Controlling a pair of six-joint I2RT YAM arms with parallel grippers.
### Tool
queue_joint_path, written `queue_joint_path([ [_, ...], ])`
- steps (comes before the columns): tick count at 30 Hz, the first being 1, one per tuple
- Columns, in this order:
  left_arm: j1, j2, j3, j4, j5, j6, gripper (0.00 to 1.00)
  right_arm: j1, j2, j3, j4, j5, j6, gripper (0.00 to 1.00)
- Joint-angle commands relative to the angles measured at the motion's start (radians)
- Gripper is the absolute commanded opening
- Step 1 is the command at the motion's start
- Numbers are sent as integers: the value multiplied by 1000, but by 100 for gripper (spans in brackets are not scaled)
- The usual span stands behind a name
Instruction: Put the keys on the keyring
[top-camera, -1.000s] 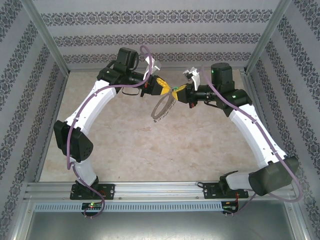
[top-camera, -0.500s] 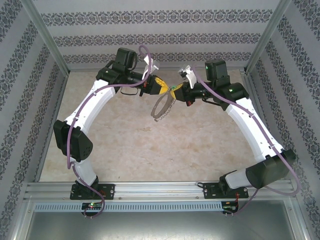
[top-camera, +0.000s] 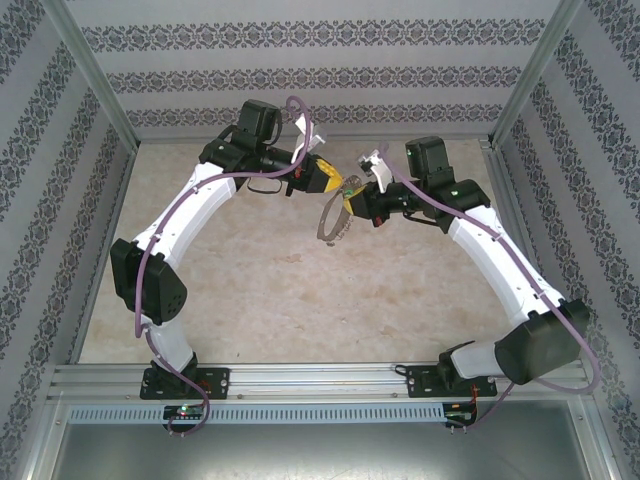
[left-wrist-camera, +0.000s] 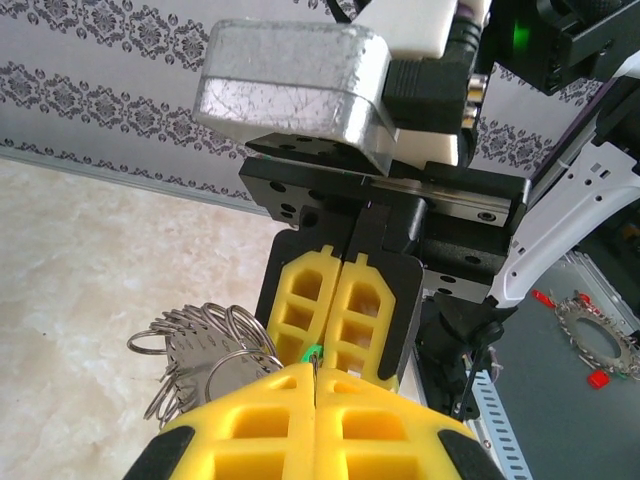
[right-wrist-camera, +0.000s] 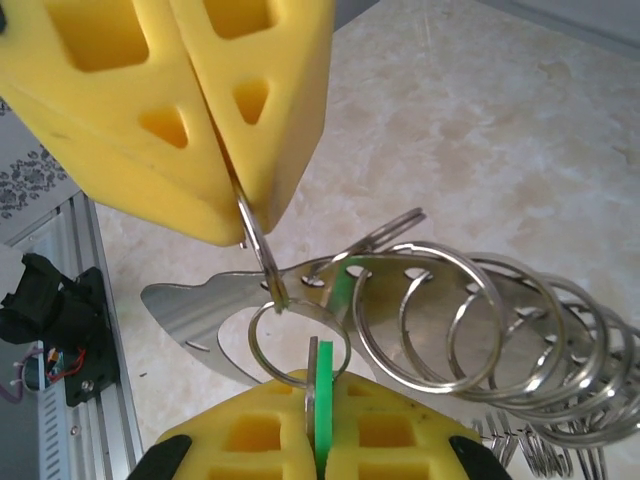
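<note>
tabletop (top-camera: 250, 290) w/ patterned walls (top-camera: 300, 40); left tool (left-wrist-camera: 315, 375) tight on keyring (left-wrist-camera: 210, 350), right tool (right-wrist-camera: 318, 385) tight on key (right-wrist-camera: 323, 405)

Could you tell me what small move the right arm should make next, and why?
Probably ease the right gripper a touch toward the left gripper, feeding the green key onto the small ring pinched there: both are shut, their tips nearly meet, and the keyring hangs between them.
</note>
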Motion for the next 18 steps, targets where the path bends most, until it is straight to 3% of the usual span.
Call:
queue_joint_path([
  [1, 6, -38, 0, 73, 27, -19, 0, -12, -24, -18, 9, -5, 21, 0],
  [11, 7, -37, -3, 76, 27, -25, 0, -14, -37, 40, 19, 24, 38, 0],
  [18, 7, -36, -53, 217, -53, -154, 2, -23, -32, 89, 19, 15, 95, 0],
])
